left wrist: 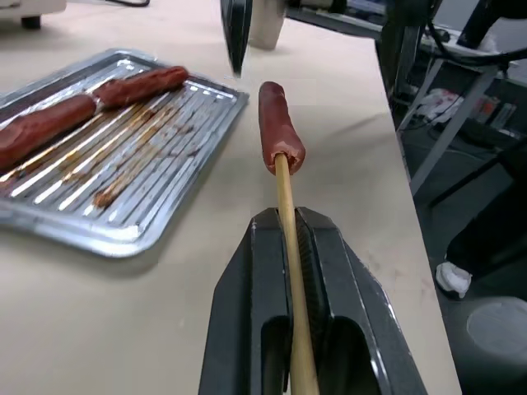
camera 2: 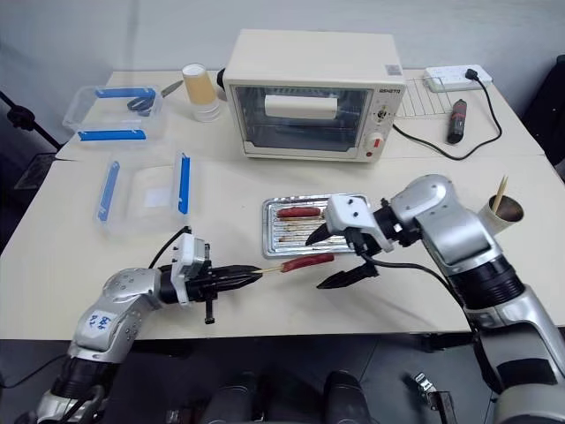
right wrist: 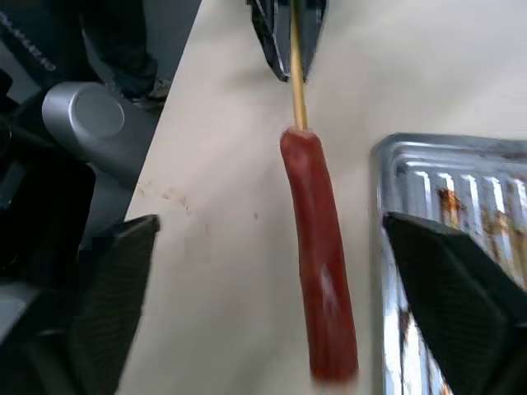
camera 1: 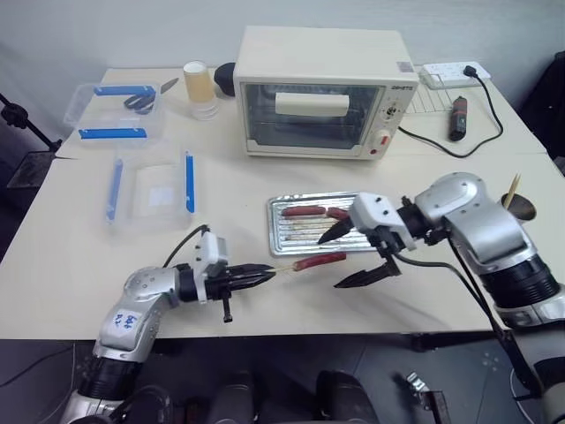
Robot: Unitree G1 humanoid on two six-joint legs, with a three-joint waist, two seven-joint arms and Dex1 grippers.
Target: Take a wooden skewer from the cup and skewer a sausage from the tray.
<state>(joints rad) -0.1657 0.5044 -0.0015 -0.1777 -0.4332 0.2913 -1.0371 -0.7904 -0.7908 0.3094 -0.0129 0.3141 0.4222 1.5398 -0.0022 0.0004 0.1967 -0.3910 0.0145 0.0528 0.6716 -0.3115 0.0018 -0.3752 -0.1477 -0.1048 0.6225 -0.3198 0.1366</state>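
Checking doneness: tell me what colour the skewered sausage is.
Reddish-brown with smooth skin; the sausage shows best in the right wrist view.

Wooden skewer (left wrist: 290, 247): front end buried inside the sausage (left wrist: 280, 125), rear end hidden between the left gripper (left wrist: 298, 239) fingers. Near the sausage, the tray's (right wrist: 395, 164) far side is cut off by the frame edge.

A reddish-brown sausage (camera 1: 320, 261) sits impaled lengthwise on a thin pale skewer (left wrist: 290, 247), held level just in front of the shiny ridged tray (camera 1: 281, 231). Two more sausages (camera 1: 313, 212) lie in the tray. A tan cup (camera 2: 501, 215) of sticks stands at the table's right edge.
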